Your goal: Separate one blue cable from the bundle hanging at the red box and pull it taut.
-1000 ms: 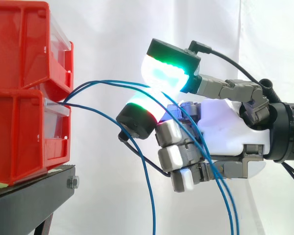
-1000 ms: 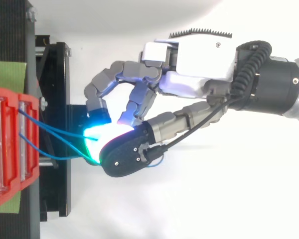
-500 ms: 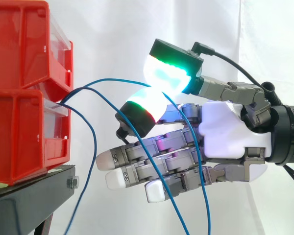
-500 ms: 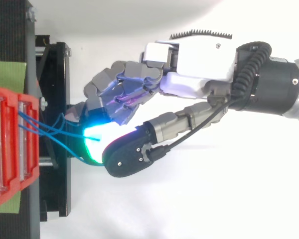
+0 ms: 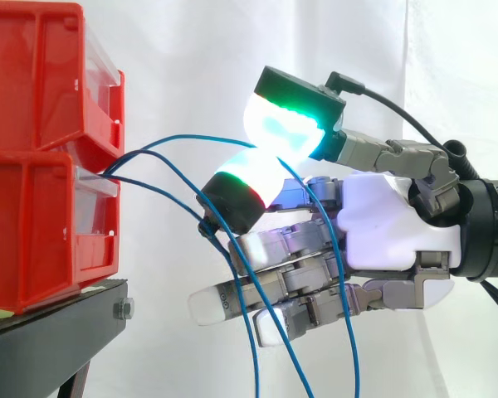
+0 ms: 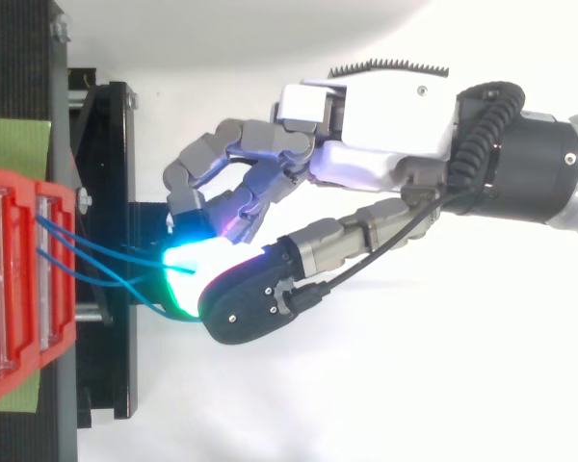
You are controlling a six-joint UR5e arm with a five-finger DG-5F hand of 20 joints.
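Several blue cables come out of the lower red box at the left. One blue cable arcs up from the box and runs between two glowing fingertips of my hand, which pinch it, then drops across the palm. The other blue cables sag from the box and hang down in front of the remaining fingers, which reach half bent toward the box. From above, the hand sits just right of the stand, with the cables stretching from the box to its green-lit pad.
A second red box is stacked on the lower one. Both rest on a black stand at the left edge. A white curtain hangs behind. There is free room under the hand.
The lower fingers went from curled to stretched out, and have now bent partway back. The loose cables swung left, then back toward the hand. The pinching pads stayed put.
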